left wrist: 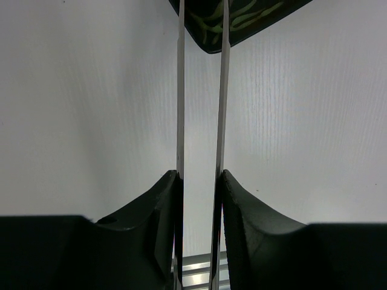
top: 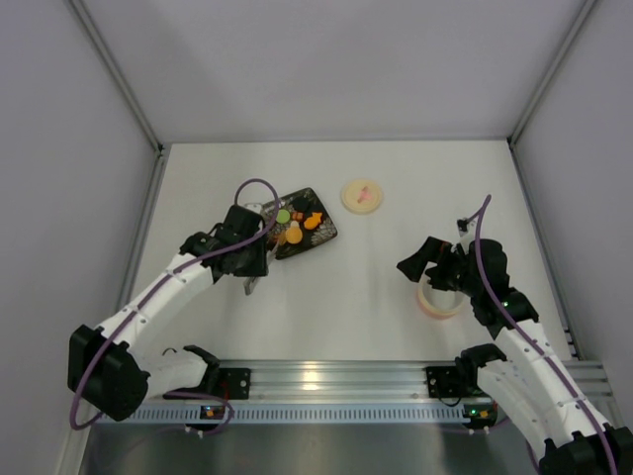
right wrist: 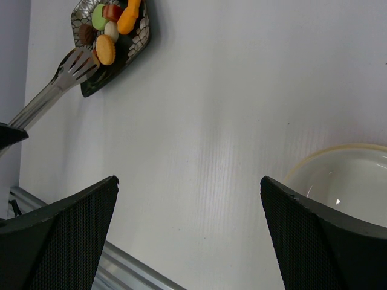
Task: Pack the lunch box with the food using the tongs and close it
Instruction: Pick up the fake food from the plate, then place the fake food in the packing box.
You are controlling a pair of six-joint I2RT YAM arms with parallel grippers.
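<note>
On the left, the left fingers are pressed together on the handle end of the tongs, one black pad against each thin metal arm. The tongs reach forward, and their forked tip rests at the near edge of the dark patterned plate, just beside a round biscuit-coloured piece. All the food I can see is on that plate: orange, green, brown and cream bits clustered together, one of them between the tongs' tips as far as I can tell.

Further right, towards the back of the table, the cream lid with its pink mark lies flat by itself, well apart from its container.

On the right, the lunch box stands open and looks empty inside. The right fingers are spread wide apart above it; whether they touch its rim I cannot tell.

So the packing looks barely begun. The tongs are in hand, but every piece has yet to go across, and the lid has yet to go on.
</note>
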